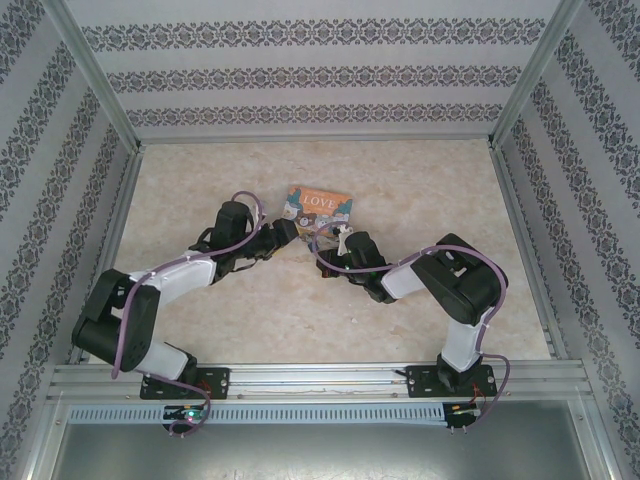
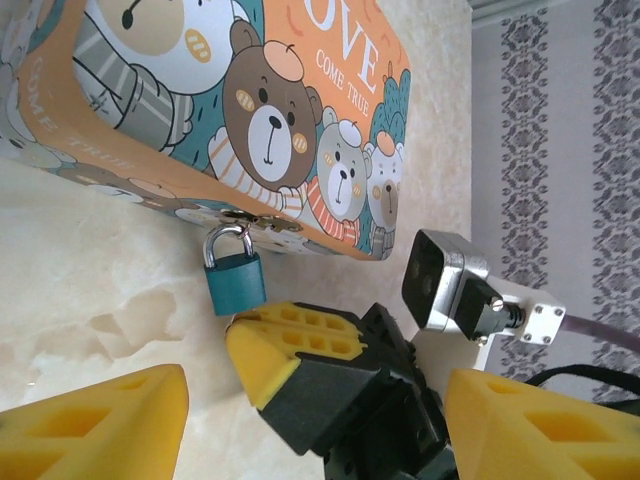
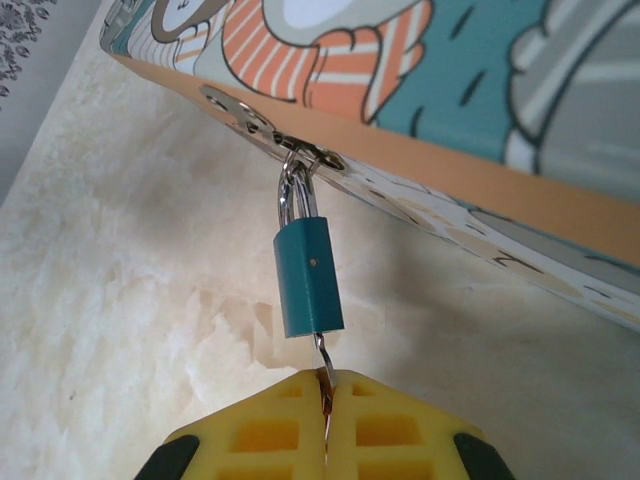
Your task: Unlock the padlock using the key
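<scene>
One beige marbled tabletop [image 1: 250, 320]. One orange cartoon-bear box [image 2: 270, 120], upper frame. Two grippers: left gripper [image 1: 286, 234] jaws gaped wide, empty; right gripper [image 3: 325, 385] pinched one thin silvery key [image 3: 321, 352]. One small teal padlock [image 3: 308, 280], frame centre, hung from box hasp [image 3: 250, 125], key touching its underside.

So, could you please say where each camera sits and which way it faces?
Top external: above and behind, looking down at the marbled table; left arm, right arm show.
Left wrist: faces the small teal-blue padlock past its open yellow jaws.
Right wrist: close below the padlock, jaws shut on the thin silvery key.
Shared: both wrist views show the padlock on the orange cartoon-bear box.
</scene>
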